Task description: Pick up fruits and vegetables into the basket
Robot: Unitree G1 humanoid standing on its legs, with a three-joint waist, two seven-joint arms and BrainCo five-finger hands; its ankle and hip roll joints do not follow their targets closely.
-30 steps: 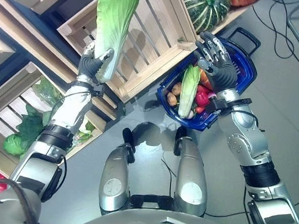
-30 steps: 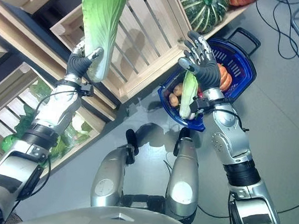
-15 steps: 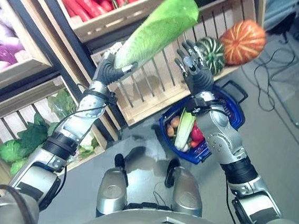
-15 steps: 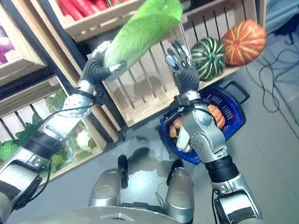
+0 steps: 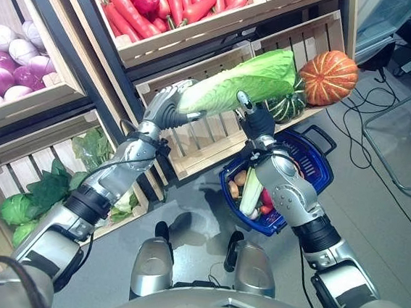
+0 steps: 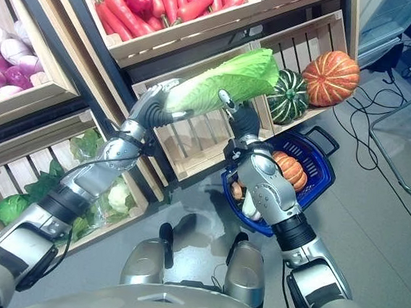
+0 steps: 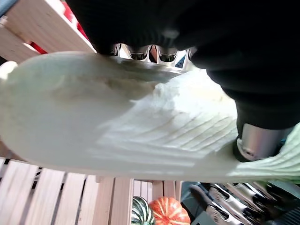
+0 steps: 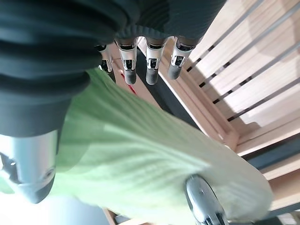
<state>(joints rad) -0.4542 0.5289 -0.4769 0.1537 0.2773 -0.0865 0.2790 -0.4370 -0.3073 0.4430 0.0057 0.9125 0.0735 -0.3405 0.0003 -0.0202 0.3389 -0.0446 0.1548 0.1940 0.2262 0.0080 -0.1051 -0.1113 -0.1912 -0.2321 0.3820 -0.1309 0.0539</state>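
A long napa cabbage (image 5: 249, 82) hangs in the air in front of the wooden crates, leafy end toward the pumpkins. My left hand (image 5: 163, 110) is shut round its white base (image 7: 140, 122). My right hand (image 5: 258, 123) has come up under its middle: the thumb (image 8: 201, 199) lies on the green leaf (image 8: 140, 164), and the fingers (image 8: 151, 65) run straight past the far side. Below the right arm, on the floor, stands the blue basket (image 5: 315, 163). It holds another cabbage (image 5: 251, 191), a small orange pumpkin (image 6: 291, 169), potatoes and a red pepper.
Slatted wooden crates (image 5: 206, 143) on dark shelves stand close behind the hands. They hold long red chilies and red peppers (image 5: 169, 1), purple onions (image 5: 11, 55) and leafy greens (image 5: 42, 189). An orange pumpkin (image 5: 330, 58) and a striped green squash (image 6: 290, 96) sit above the basket.
The view has shifted. My left hand has swung the cabbage down from nearly upright to lying across toward the right. My right hand has closed in and now touches its middle.
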